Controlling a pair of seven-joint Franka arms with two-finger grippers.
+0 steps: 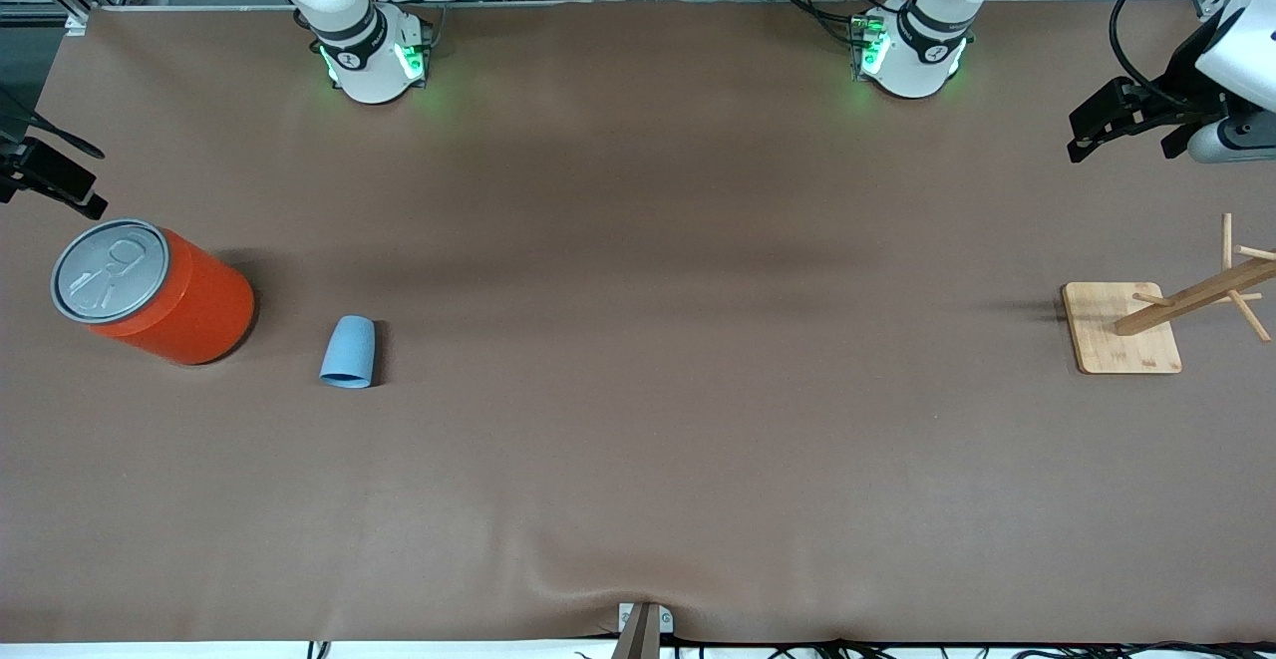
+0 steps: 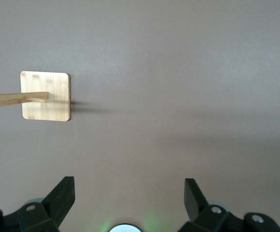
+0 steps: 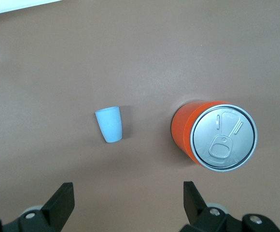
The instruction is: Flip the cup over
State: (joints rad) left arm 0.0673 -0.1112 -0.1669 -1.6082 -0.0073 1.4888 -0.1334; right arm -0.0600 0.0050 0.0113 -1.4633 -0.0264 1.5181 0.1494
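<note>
Front view: light-blue cup [image 1: 348, 352] is seen on the table [image 1: 638, 460], beside the orange can [image 1: 155, 290], toward the right arm's end. Left wrist view: left pincer [image 2: 129, 195] is spread, empty, above the table near a wooden rack [image 2: 45, 95]. Right wrist view: right pincer [image 3: 129, 199] is spread, empty, over the table near cup and can.

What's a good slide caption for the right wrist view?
Open right gripper high over the cup beside an upright orange can.
</note>
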